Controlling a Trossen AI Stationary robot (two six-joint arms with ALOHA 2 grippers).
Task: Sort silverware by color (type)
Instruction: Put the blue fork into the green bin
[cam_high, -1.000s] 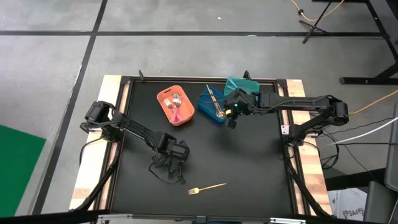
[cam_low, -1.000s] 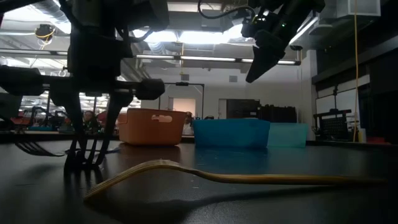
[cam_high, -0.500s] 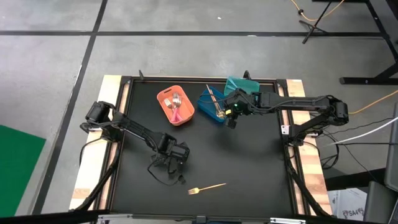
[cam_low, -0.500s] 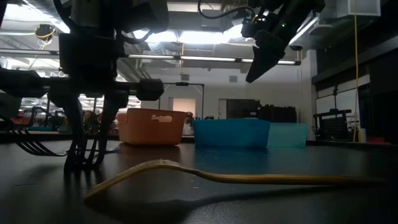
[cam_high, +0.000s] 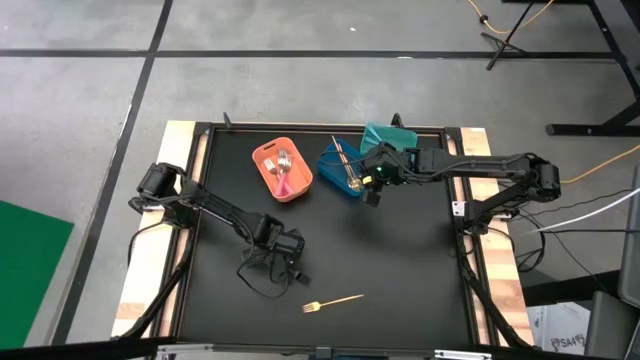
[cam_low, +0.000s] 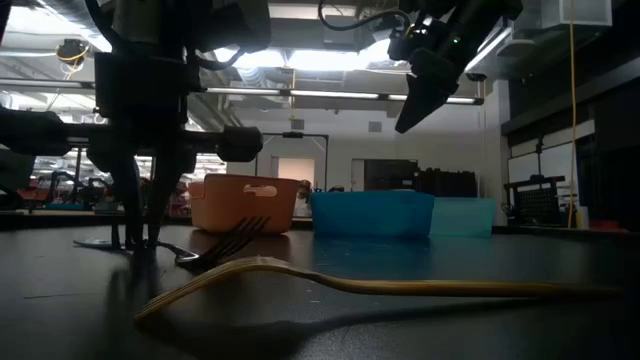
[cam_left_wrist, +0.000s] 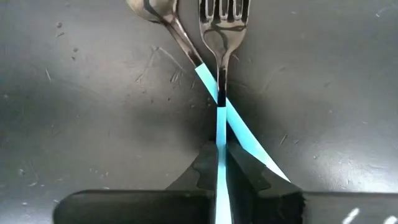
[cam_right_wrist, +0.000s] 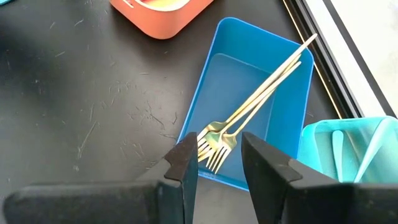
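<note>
Holding three gold forks (cam_right_wrist: 249, 115), blue bin (cam_right_wrist: 292, 93) sits under parted right pincer (cam_right_wrist: 219, 163); left pincer (cam_left_wrist: 219, 177) clenches blue-handled fork (cam_left_wrist: 221, 81).

L pincer (cam_high: 285, 262) low at the tabletop w/ fingers (cam_left_wrist: 245, 171) pinched together; R pincer (cam_high: 371, 192) raised, fingers (cam_right_wrist: 183, 163) parted.

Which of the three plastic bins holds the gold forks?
The blue bin, the middle one: three gold forks lie in it. The orange bin holds pink-handled pieces; the teal bin sits beside the blue one.
</note>
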